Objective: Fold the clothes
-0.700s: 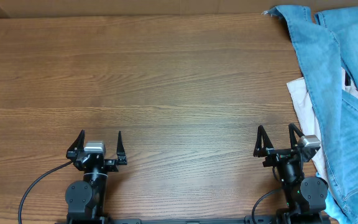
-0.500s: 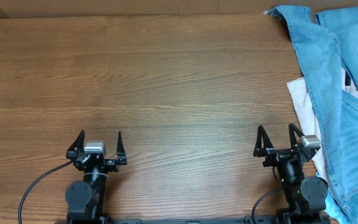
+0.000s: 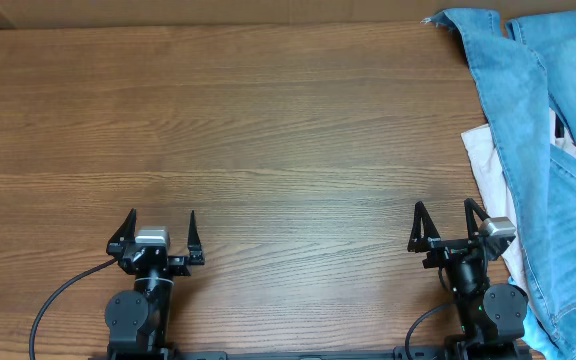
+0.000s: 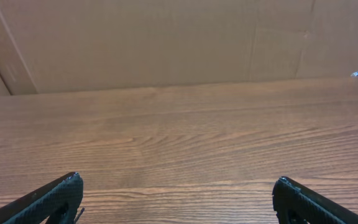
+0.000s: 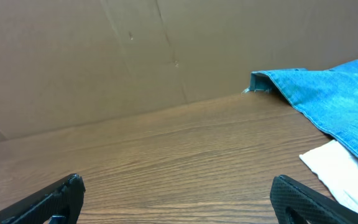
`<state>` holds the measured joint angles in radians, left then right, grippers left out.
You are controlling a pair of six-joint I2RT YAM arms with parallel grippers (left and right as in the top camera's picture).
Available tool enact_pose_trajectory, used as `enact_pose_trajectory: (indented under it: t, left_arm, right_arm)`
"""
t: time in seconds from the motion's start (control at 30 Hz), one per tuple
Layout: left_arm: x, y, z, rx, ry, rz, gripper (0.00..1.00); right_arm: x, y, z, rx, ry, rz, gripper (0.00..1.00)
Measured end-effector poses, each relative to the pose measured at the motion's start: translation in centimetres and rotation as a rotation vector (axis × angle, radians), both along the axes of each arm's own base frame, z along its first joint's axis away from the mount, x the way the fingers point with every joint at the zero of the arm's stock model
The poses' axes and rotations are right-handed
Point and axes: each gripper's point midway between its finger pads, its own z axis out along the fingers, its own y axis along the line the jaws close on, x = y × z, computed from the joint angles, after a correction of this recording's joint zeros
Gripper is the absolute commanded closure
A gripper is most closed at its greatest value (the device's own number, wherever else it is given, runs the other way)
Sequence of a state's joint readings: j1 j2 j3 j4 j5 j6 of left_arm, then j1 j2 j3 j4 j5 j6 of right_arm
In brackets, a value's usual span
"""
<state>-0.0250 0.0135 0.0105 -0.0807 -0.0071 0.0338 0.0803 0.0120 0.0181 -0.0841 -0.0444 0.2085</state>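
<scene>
Nothing is seen to have moved since the earlier frames; jeans (image 3: 553, 150) are laid along the right edge of the bench (image 3: 268, 130), long axis running far-to-near, hems pointed at the far side; left end effector (image 3: 161, 214) and right end effector (image 3: 444, 205) are held spread apart, empty.

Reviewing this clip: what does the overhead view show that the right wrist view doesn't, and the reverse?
Only overhead: the left gripper, open and empty, and the jeans running all the way down the right side. Only right wrist: the broad face of the cardboard wall behind the table. Both: the wooden table, the jeans' far end, the white cloth at their edge, and the right gripper, jaws wide open, holding nothing.
</scene>
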Motion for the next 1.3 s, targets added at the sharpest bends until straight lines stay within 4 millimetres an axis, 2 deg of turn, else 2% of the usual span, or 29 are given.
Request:
enact_pose_trajectory:
  t: [1.3]
  left_arm:
    - [-0.01, -0.46, 0.08, -0.002, -0.003, -0.027, 0.0]
  right_arm:
    - [-0.04, 0.23, -0.13, 0.022, 0.009, 0.013, 0.0]
